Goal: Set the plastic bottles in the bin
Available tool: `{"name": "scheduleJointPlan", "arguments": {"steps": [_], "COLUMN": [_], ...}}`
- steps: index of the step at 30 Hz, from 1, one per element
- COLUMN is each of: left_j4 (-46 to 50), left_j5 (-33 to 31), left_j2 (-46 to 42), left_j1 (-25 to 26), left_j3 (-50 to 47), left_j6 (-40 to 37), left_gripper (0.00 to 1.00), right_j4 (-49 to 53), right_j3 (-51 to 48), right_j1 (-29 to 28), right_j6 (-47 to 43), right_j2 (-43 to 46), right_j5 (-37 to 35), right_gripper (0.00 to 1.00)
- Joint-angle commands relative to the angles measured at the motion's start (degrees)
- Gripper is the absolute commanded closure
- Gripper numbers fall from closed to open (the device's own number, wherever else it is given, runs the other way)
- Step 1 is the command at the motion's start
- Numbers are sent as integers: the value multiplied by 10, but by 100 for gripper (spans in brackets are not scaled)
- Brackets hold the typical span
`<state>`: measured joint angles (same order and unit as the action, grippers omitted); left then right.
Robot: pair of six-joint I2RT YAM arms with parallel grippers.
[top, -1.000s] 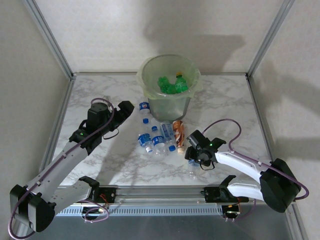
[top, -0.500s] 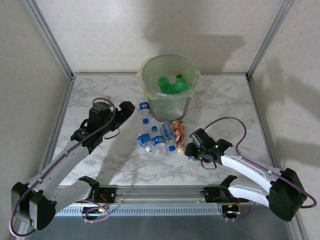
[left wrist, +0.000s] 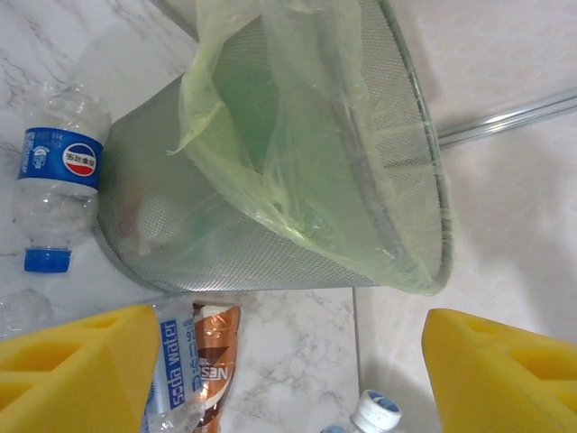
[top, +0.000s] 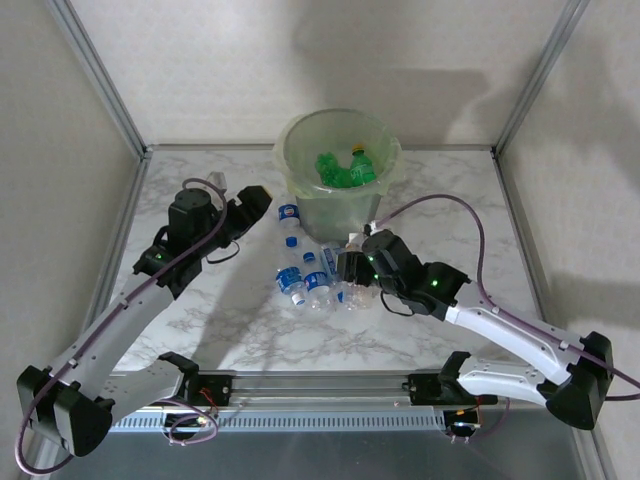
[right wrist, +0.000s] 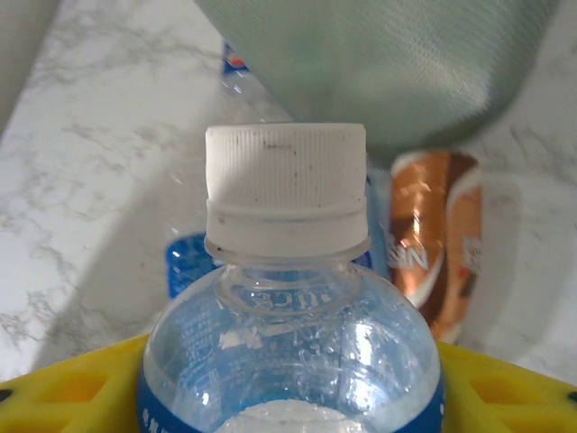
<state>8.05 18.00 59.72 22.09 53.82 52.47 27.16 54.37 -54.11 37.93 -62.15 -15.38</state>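
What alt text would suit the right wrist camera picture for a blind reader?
A white-capped clear bottle, up close, gripped between yellow pads of the right claw. Behind it on the marble table: the greenish bin and an orange-labelled bottle lying down.

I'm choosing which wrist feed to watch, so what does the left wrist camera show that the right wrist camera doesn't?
Left wrist: the bin's lined rim, a Pepsi-labelled bottle beside it, the left gripper open and empty. Right wrist: a close look at the white-capped bottle clamped in the right gripper. Both: the bin's mesh wall, the brown-labelled bottle and the marble table.
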Motion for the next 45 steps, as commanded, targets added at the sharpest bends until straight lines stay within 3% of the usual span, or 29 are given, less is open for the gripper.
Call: {"name": "scheduleJointPlan", "arguments": {"steps": [1, 12, 24, 33, 45], "left_j4": [-21, -26, -18, -14, -9], "left_j5": [32, 29, -1, -4, -10], "left_j2": [-6, -10, -4, -8, -11], "left_j1": [8, 10, 10, 10, 13], "left_j3": [0, -22, -63, -72, -88], "left_j6": [-8, -15, 7, 14, 23], "left_gripper": [25, 27, 29, 29, 29], "right_j4": [-51, -93, -62, 27, 50], "right_j3": [30, 83, 283, 521, 628], "right_j1": [-14, -20, -15, 72, 162], "right_j6": [-63, -108, -170, -182, -197], "right_j2": [-7, -50, -110, -256, -396], "right_j5": [-18, -2, -59, -93, -60], "right_gripper": [38, 37, 33, 34, 34]}}
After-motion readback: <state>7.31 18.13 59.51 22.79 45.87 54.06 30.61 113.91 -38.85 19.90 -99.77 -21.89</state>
